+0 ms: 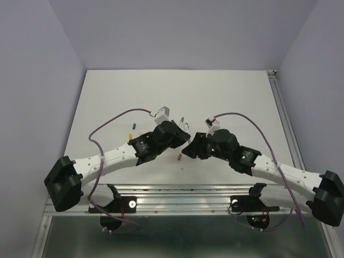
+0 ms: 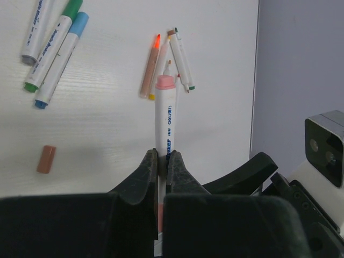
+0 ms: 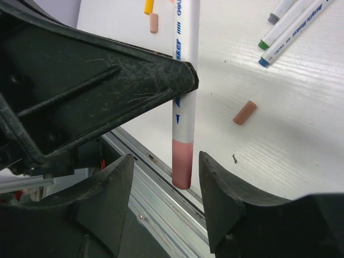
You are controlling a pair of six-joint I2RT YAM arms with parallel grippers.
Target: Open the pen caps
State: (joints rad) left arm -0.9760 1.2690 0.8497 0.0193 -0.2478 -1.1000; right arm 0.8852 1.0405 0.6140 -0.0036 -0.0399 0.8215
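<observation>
Right wrist, pen end [image 3: 182,164] between parted fingers [image 3: 226,199], over table edge [image 3: 144,156]

Blue letters ran along the white pen [image 2: 165,121]. One word ended in "rker", and the next looked like "deli", maybe. Writing on the other pens [image 2: 51,48] was too small to read.

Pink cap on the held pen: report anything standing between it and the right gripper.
Nothing visible does. The pink cap hangs in the gap between the open fingers of the right gripper, with bare space on either side. The left gripper clamps the pen by its barrel farther up, clear of the cap.
</observation>
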